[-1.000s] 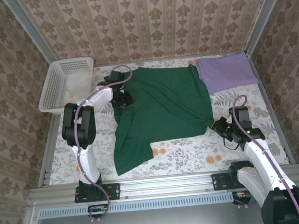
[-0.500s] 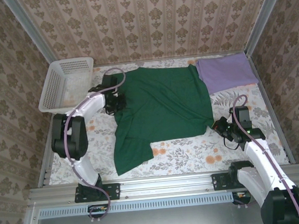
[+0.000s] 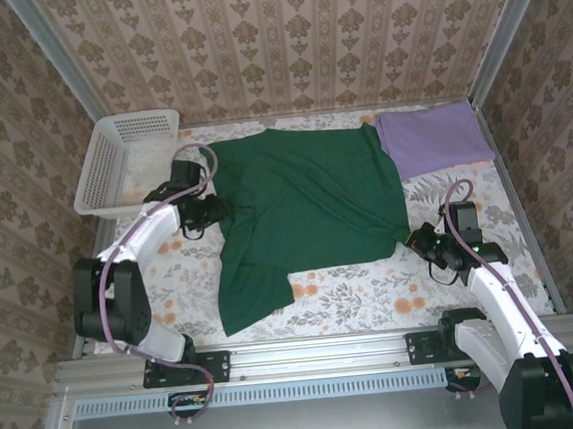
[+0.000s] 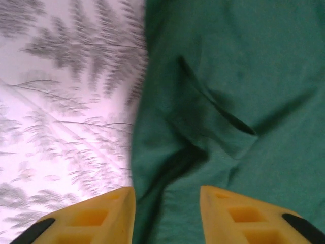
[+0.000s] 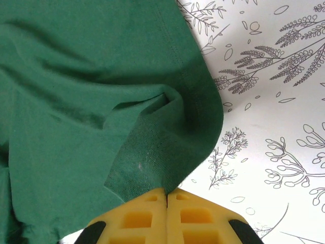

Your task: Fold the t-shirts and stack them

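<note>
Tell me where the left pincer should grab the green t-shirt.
Grip the green t-shirt at its left edge, coming from the tablecloth side: a raised crease sits there, just ahead of the open left pincer, opposite the corner the right pincer pinches.

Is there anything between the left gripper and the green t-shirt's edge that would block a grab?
Nothing visible does. The left gripper hangs open right over the left edge of the green t-shirt, with only cloth and a strip of tablecloth below its fingers. The white basket sits apart, at the far left.
</note>
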